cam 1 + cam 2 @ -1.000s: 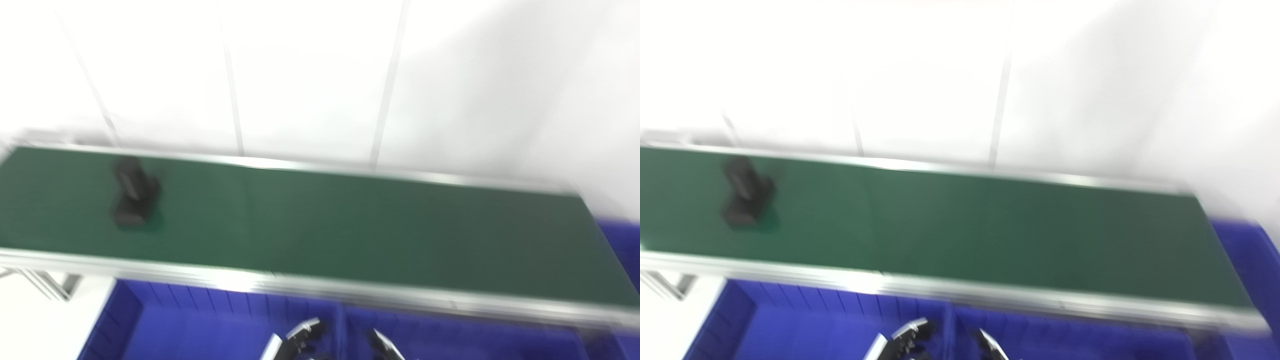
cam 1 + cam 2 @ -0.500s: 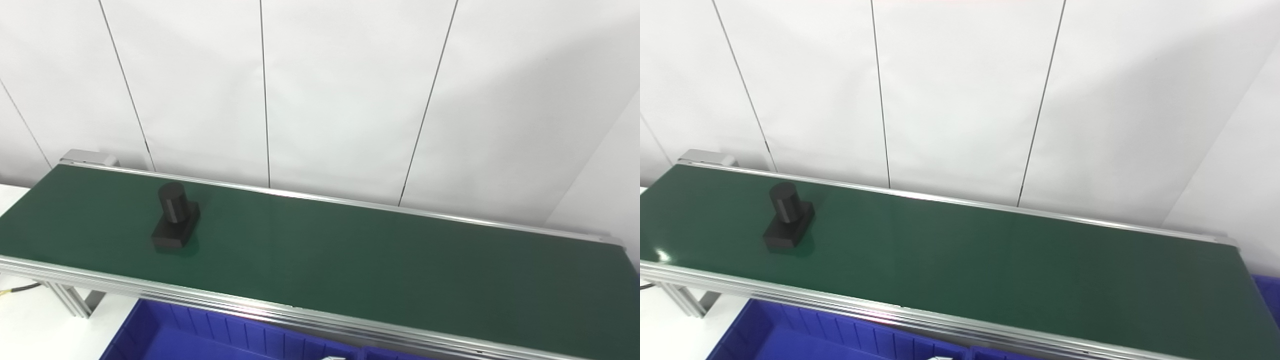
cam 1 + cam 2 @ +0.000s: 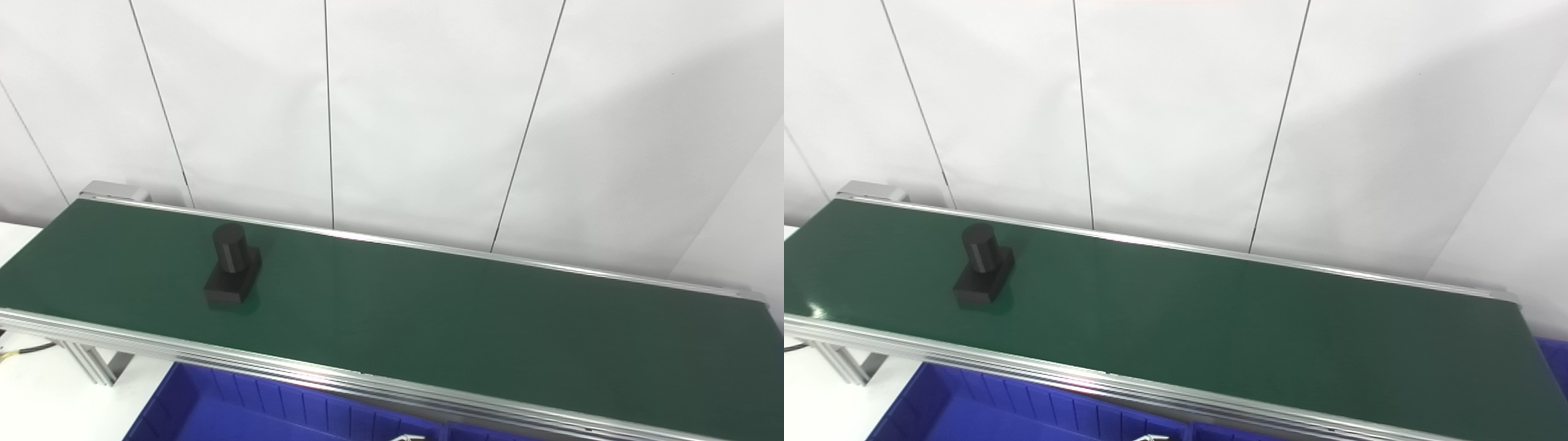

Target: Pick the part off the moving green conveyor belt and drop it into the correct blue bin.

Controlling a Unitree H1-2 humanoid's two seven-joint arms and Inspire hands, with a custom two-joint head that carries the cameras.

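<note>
While unmarked, the black part (image 3: pixel 232 272) rests on the green belt (image 3: pixel 459 318).

The part (image 3: pixel 231 269) looks matt black. The conveyor belt (image 3: pixel 429 312) is smooth, faintly sheeny green, framed by brushed metal rails (image 3: pixel 257 362). The blue bin (image 3: pixel 245 410) looks like glossy plastic.

The green conveyor belt (image 3: pixel 429 318) carries one black part (image 3: pixel 233 271) (a cylinder on a block) near its left end.

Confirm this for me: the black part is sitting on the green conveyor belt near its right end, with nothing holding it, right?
Not quite: the black part sits near the left end of the green conveyor belt, as the left eye view shows. Nothing is holding it.
</note>
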